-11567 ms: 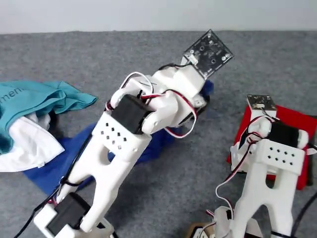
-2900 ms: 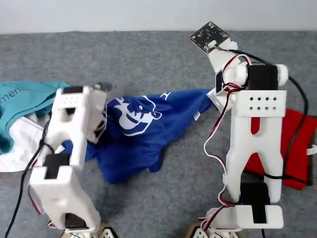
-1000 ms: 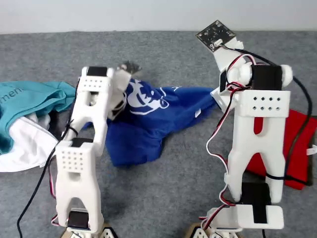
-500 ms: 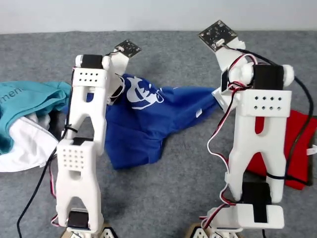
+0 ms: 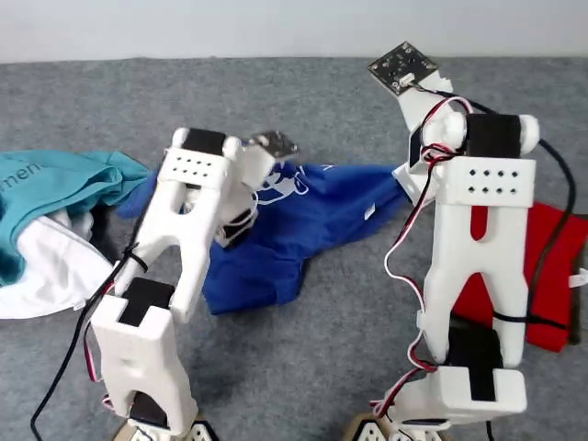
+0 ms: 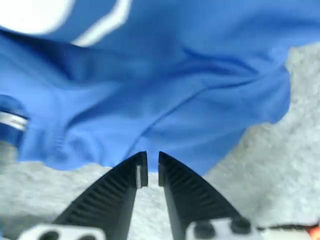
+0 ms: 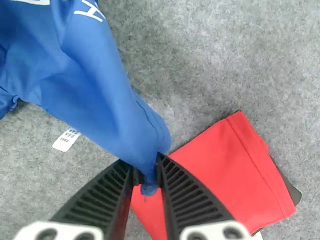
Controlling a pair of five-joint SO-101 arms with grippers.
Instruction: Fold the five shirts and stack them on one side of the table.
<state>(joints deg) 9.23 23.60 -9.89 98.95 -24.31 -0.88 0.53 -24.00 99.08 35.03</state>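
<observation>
Blue shirt (image 5: 303, 220) lies rumpled mid-table, unfolded; right claw (image 7: 146, 180) pinches its corner; left claw (image 6: 148, 172), closed and empty, hovers at its hem; red shirt (image 5: 551, 248) sits folded right; teal shirt (image 5: 55, 184) and white shirt (image 5: 46, 266) wait heaped left.

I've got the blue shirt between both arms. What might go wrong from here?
The right hand seems to pinch only the very hem of the blue shirt; it may slip out under tension. The right hand holds its corner close over the edge of the folded red shirt; lowering there might ruffle it. The blue shirt lies bunched between the hands, so a fold now would likely come out crooked.
</observation>
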